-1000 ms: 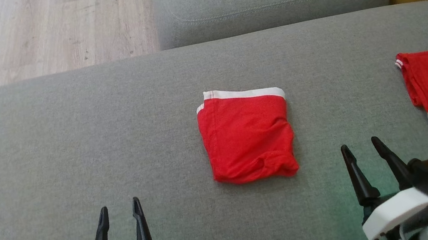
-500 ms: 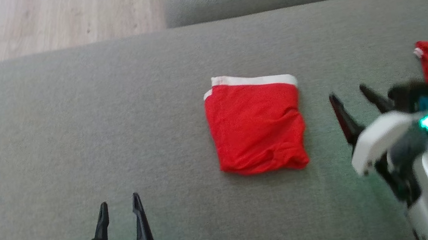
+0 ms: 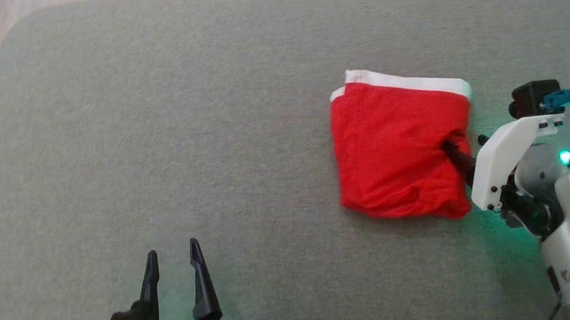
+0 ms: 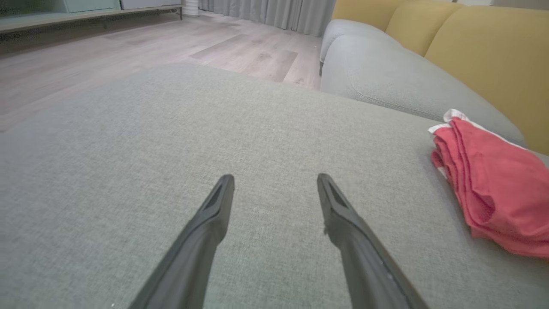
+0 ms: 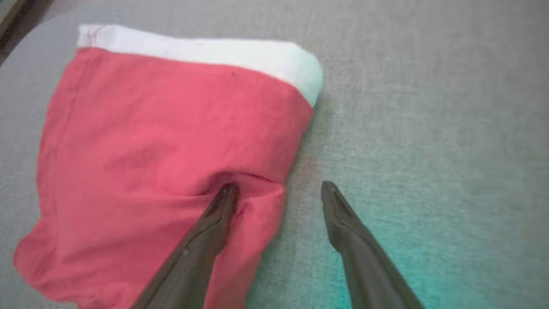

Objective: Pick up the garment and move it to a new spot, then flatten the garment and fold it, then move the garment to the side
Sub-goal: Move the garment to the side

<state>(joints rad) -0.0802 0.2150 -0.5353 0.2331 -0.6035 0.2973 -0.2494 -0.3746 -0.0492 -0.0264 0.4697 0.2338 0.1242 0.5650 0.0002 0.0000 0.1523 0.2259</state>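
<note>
Move-aside step: right claw (image 5: 279, 188) released, straddling folded garment's (image 5: 171, 128) edge; left claw (image 3: 172, 249) released, well off it; next: clench, lift.

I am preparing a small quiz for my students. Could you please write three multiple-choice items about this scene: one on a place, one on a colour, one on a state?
1. Where does the folded garment lie?
A) in a basket
B) on the grey cushion
C) on a wooden table

2. What colour is the band along the garment's far edge?
A) white
B) blue
C) black

3. How do the jaws of the right gripper stand?
A) shut on the garment
B) shut on nothing
C) open

Answers:
1 B: grey fabric surrounds the garment on all sides.
2 A: the band is white against the red cloth.
3 C: one finger presses the garment's edge, the other is on the cushion beside it.
</note>
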